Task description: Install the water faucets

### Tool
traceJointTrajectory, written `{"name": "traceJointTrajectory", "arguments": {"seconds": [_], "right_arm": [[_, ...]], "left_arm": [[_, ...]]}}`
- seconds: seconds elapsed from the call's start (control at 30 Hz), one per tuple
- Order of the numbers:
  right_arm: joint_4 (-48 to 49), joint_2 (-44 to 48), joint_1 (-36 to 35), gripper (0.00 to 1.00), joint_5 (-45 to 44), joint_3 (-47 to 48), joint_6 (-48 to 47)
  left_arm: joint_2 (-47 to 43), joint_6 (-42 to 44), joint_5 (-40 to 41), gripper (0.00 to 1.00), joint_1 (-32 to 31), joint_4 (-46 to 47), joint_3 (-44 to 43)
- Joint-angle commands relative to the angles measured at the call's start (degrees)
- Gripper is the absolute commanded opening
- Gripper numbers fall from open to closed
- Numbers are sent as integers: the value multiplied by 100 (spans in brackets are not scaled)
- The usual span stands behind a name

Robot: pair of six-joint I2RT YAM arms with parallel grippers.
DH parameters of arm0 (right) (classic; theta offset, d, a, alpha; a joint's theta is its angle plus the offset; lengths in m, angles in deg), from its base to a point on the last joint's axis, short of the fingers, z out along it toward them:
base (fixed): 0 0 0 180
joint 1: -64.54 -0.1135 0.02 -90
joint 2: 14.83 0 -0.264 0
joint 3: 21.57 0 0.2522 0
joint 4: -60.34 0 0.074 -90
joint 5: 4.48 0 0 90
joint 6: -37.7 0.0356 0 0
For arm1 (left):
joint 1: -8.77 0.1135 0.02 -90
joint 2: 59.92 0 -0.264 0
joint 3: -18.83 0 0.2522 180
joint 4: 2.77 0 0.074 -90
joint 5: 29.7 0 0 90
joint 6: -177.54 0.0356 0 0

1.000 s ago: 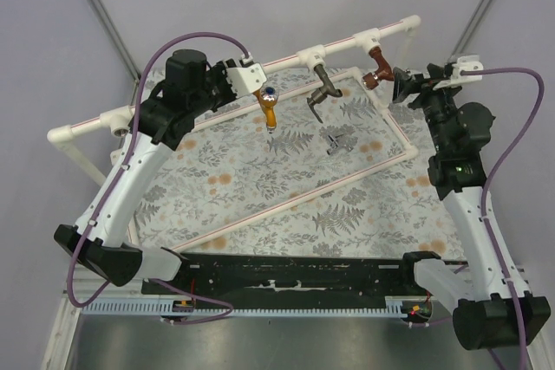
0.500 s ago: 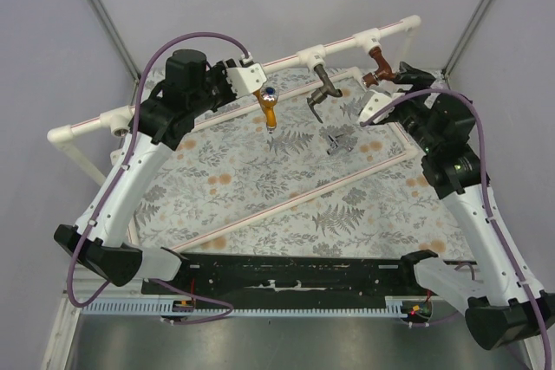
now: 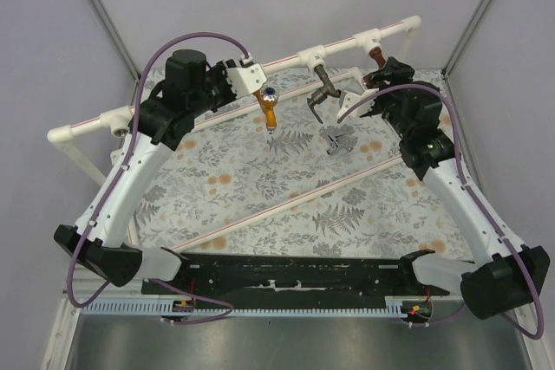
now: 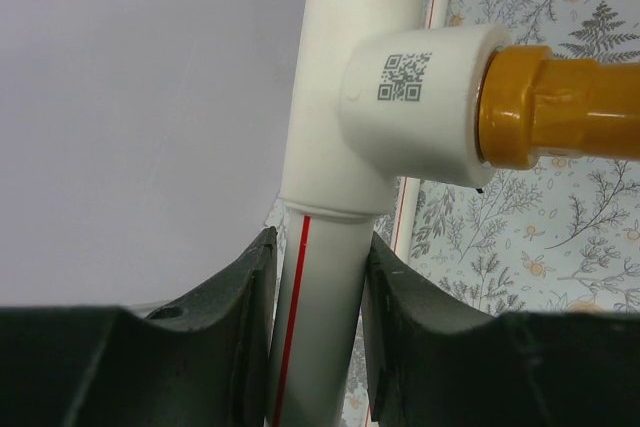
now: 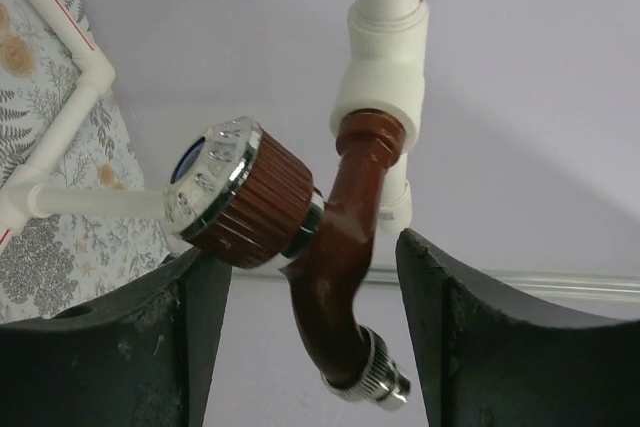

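A white pipe frame (image 3: 338,43) carries three faucets in its T-fittings. The golden-orange faucet (image 3: 270,110) is at the left, also in the left wrist view (image 4: 560,112). The dark grey faucet (image 3: 325,88) is in the middle. The reddish-brown faucet (image 5: 340,247) hangs from the right fitting (image 5: 380,77). My left gripper (image 3: 245,75) is shut on the pipe (image 4: 315,287) just below the orange faucet's fitting. My right gripper (image 5: 310,277) is open, its jaws on either side of the reddish-brown faucet, and largely hides it in the top view (image 3: 379,75). A silver faucet (image 3: 340,142) lies loose on the mat.
The floral mat (image 3: 260,179) covers the table, and the frame's lower white pipes (image 3: 295,201) lie across it. Grey walls stand close behind the frame. A black rail (image 3: 295,270) runs along the near edge between the arm bases.
My right arm has swung in from the right of the frame, bringing its open jaws around the reddish-brown faucet. The left arm and the faucets have not moved.
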Motion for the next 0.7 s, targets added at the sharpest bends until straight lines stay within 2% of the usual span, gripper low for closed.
{"name": "traceJointTrajectory", "arguments": {"seconds": [0.0, 0.1, 0.2, 0.27, 0.47, 0.57, 0.67], "right_arm": [[1043, -345, -14, 70, -389, -169, -301], [1456, -460, -14, 58, -363, -248, 225], [1738, -522, -5, 40, -407, -249, 1067], [1976, -495, -14, 26, -442, -249, 2024], [2081, -408, 91, 1, -442, 33, 5933], [2205, -355, 310, 0, -399, 68, 7894], [2310, -311, 504, 0, -284, -2, 9224]], "left_arm": [[-225, -1019, -354, 2, -86, -650, 90], [-252, -1010, -337, 2, -94, -659, 107], [-269, -1010, -319, 2, -86, -650, 125], [-270, -1019, -310, 2, -86, -624, 151], [-270, -1010, -328, 2, -86, -589, 160], [-269, -1019, -363, 2, -86, -589, 160], [-278, -1018, -354, 2, -86, -589, 169]]}}
